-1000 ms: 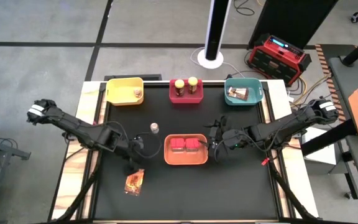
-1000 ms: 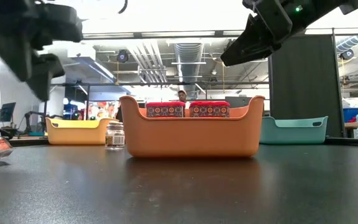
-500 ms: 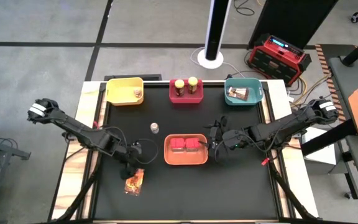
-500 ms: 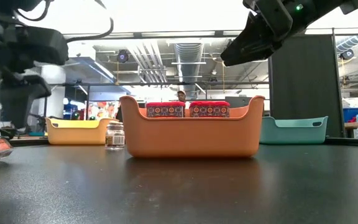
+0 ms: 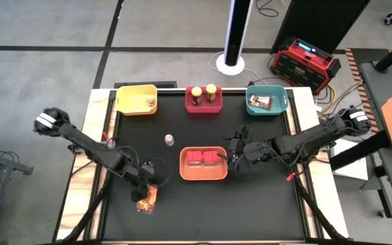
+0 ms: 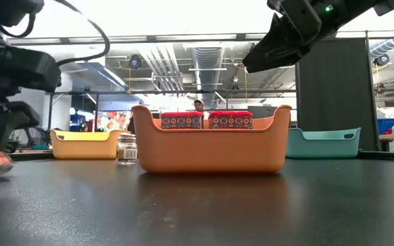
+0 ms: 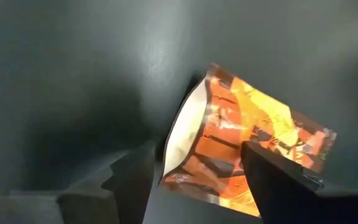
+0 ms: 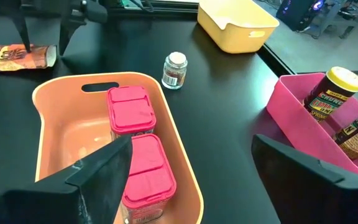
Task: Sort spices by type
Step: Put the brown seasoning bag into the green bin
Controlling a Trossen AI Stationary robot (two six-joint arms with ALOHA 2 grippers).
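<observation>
Down at the counter's (image 5: 264, 211) near-left part, the left claw (image 5: 145, 195) stood over the flat orange-brown packet (image 7: 247, 149), its fingers (image 7: 272, 180) apart on either side of the packet's end, not yet pinching it; the right claw (image 5: 234, 165) hung spread and empty just beside the orange tray (image 8: 48, 99) holding both red tubs (image 8: 132, 109); a lone clear shaker (image 8: 175, 70) stood behind that tray.

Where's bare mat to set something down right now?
Free: the near right corner, in front of the orange tray and below the right end effector. Also the strip between the lone shaker and the yellow tray. Crowded: near left, where the left end effector straddles the packet.
</observation>
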